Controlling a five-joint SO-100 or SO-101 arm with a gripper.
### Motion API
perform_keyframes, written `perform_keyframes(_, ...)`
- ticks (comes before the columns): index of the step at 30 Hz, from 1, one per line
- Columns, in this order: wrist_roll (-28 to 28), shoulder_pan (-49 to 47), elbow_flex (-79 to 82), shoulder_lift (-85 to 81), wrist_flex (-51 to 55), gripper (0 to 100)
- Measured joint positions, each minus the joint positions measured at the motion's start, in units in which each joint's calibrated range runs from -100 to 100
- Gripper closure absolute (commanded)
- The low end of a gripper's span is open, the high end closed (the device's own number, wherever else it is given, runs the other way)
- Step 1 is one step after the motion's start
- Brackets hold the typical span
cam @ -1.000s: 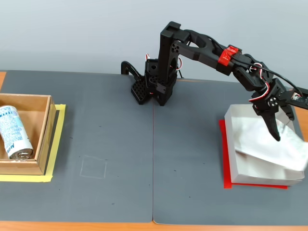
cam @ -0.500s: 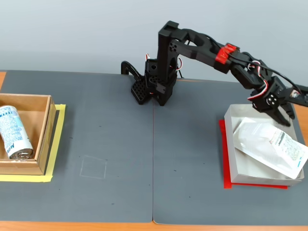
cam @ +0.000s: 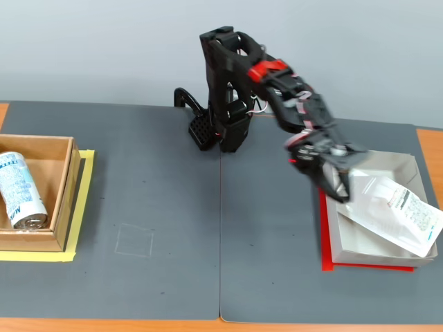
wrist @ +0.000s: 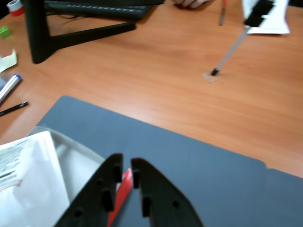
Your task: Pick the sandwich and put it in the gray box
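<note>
The sandwich (cam: 396, 206), a white wrapped package with a barcode label, lies tilted in the gray box (cam: 365, 246), one end sticking out over the box's right wall. In the wrist view the sandwich (wrist: 28, 177) and the gray box (wrist: 78, 158) show at the lower left. My gripper (cam: 339, 185) hangs over the box's left edge, beside the sandwich and apart from it. In the wrist view my gripper (wrist: 126, 164) has its jaws almost together with only a thin slit and nothing between them.
A red sheet (cam: 323, 238) lies under the gray box. A brown wooden box (cam: 38, 239) with a white-and-teal can (cam: 21, 190) stands at the far left on yellow tape (cam: 83, 207). A monitor stand (wrist: 40, 33), pens (wrist: 10, 87) and a keyboard lie beyond the dark mat (wrist: 199, 175).
</note>
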Motion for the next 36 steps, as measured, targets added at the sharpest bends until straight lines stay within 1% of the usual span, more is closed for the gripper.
perform_keyframes(2, 0.0, 2.8, 2.6, -3.5, -0.1, 98)
perform_keyframes(5, 0.0, 7.7, 12.2, -13.4, 1.1, 98)
perform_keyframes(7, 0.0, 11.2, 17.4, -19.5, 4.2, 98)
perform_keyframes(13, 0.0, 17.5, 30.5, -35.4, 16.3, 98)
perform_keyframes(20, 0.0, 22.6, 43.5, -51.0, 25.0, 98)
perform_keyframes(25, 0.0, 24.8, 50.0, -58.1, 29.1, 98)
perform_keyframes(28, 0.0, 26.1, 53.5, -60.4, 29.7, 98)
perform_keyframes(36, 0.0, 28.1, 59.8, -61.3, 29.7, 98)
